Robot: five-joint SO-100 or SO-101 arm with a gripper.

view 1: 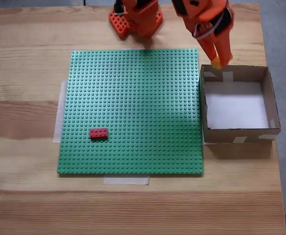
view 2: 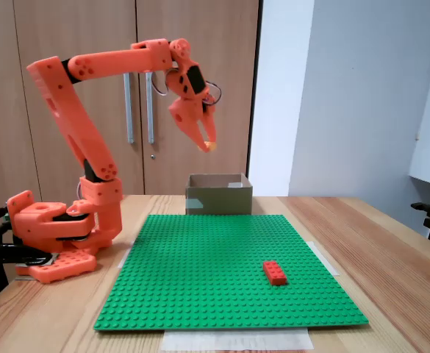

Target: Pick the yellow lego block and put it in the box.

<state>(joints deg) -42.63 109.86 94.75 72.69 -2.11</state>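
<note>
The yellow lego block (view 1: 217, 62) (view 2: 212, 145) is pinched at the tips of my orange gripper (view 1: 219, 61) (view 2: 209, 145), which is shut on it. In both fixed views the gripper hangs high in the air, at the box's rear wall. The box (view 1: 240, 132) (view 2: 217, 203) is brown cardboard with a white floor and tape patches, standing just off the right edge of the green baseplate (view 1: 133, 98) (view 2: 215, 257) in a fixed view. Nothing lies inside the box as far as the views show.
A red brick (view 1: 99, 132) (view 2: 276, 272) sits on the baseplate, far from the box. The arm's orange base (view 1: 133, 22) (view 2: 53, 235) stands behind the plate. White tape strips (view 1: 126, 180) hold the plate to the wooden table (view 1: 25, 117).
</note>
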